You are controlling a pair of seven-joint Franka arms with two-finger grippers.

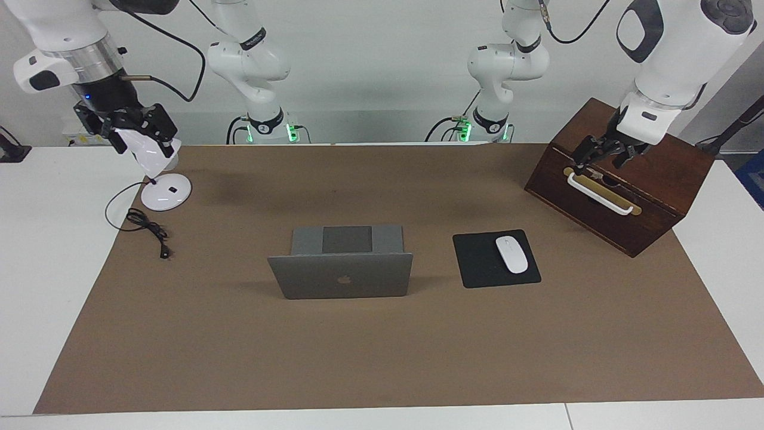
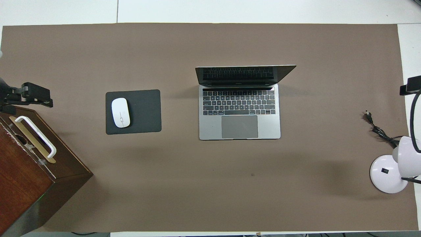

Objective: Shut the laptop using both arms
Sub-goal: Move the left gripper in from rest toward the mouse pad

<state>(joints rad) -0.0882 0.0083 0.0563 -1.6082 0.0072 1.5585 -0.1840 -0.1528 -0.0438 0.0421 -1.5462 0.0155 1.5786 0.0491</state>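
The silver-grey laptop (image 1: 341,275) (image 2: 239,112) stands open in the middle of the brown mat, its lid upright with the logo turned away from the robots and its keyboard toward them. My left gripper (image 1: 604,157) (image 2: 34,95) hangs open over the wooden box, just above its white handle, holding nothing. My right gripper (image 1: 135,128) hangs over the lamp at the right arm's end of the table, its fingers spread and nothing held. Both grippers are far from the laptop.
A black mouse pad (image 1: 496,258) with a white mouse (image 1: 511,254) lies beside the laptop toward the left arm's end. The wooden box (image 1: 621,179) stands slantwise at that end. A white desk lamp (image 1: 165,191) and its loose cable (image 1: 149,230) sit at the right arm's end.
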